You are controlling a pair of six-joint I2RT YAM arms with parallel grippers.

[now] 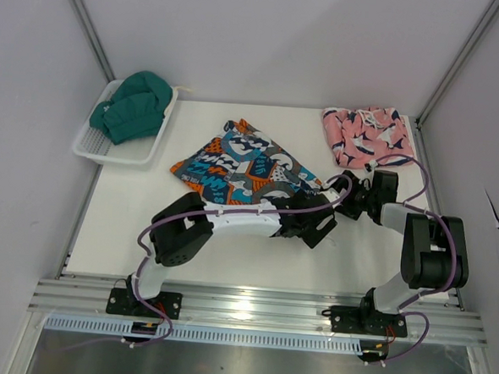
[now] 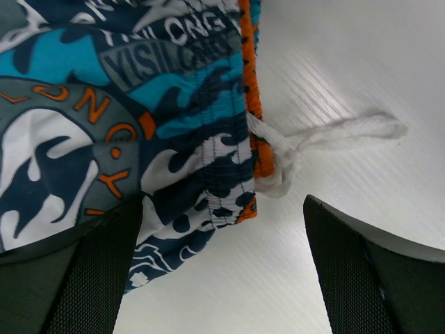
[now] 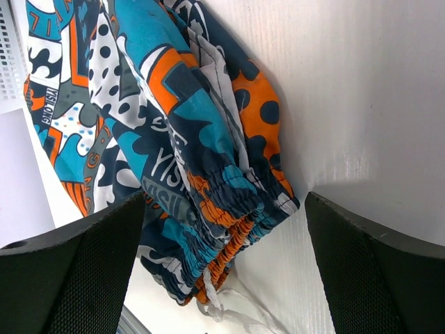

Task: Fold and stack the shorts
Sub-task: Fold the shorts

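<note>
Your left gripper (image 2: pixel 221 229) and right gripper (image 3: pixel 224 229), both spread, hover at teal-orange-navy patchwork fabric shorts (image 1: pixel 242 165); pink shark-print fabric shorts (image 1: pixel 368 135) lie apart, unstacked.

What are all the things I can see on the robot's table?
patchwork shorts: one; teal, orange and navy; middle of the table
pink shorts: one; pink with navy and white print; far right corner
basket: one; white; far left
green cloth: one bundle; dark green; in the basket
table: one; white
left gripper: one; black; open at the patchwork shorts' waistband
right gripper: one; black; open over the same shorts
</note>
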